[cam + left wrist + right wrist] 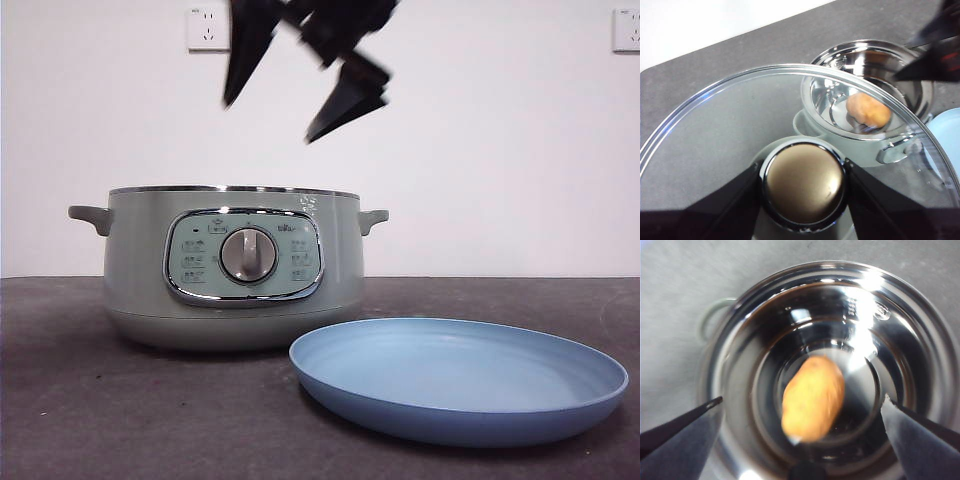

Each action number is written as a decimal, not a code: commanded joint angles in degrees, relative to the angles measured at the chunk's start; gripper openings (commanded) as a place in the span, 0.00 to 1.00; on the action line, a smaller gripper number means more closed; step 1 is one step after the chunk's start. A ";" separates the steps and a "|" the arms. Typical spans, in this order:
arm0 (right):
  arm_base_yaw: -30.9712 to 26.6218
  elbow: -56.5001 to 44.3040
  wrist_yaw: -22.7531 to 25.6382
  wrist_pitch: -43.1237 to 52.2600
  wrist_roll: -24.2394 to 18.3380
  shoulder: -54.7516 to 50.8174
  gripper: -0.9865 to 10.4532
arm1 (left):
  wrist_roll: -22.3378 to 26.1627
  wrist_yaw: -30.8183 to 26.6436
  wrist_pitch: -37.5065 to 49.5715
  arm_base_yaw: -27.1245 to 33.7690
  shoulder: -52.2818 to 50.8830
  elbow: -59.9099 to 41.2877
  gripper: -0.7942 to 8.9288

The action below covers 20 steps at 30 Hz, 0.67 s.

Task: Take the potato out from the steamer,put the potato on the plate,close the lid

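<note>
The sage-green steamer (140, 270) stands on the table without its lid. The orange-brown potato (812, 397) lies on its shiny inner floor and also shows in the left wrist view (868, 110). My right gripper (270, 120) hangs open above the steamer's mouth, its jaws spread wide over the potato and apart from it. My left gripper (803, 180) is shut on the knob (804, 200) of the glass lid (715, 130) and holds the lid in the air beside the steamer, out of the front view. The light blue plate (460, 375) lies empty in front of the steamer, to the right.
The dark grey table (80, 400) meets a white wall behind. Two wall sockets (208, 28) (626, 30) sit high on the wall. The steamer's side handles (90, 216) stick out on both sides.
</note>
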 commanded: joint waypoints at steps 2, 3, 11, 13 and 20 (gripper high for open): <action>1.79 2.95 2.58 0.48 -1.75 5.42 0.69 | -1.11 -0.39 0.96 0.11 -1.60 0.44 0.07; 2.29 3.02 3.50 1.51 -1.75 6.58 0.69 | -1.22 -0.37 0.68 0.11 -1.68 0.44 0.07; 3.15 3.02 5.70 4.85 -1.01 11.41 0.69 | -1.27 -0.09 0.07 0.11 -2.14 0.44 0.07; 3.15 3.02 6.78 5.22 -0.87 12.26 0.69 | -1.27 -0.07 0.04 0.11 -2.14 0.44 0.07; 3.15 3.02 6.75 6.27 0.24 15.19 0.69 | -1.25 0.00 -0.24 0.11 -2.16 0.44 0.07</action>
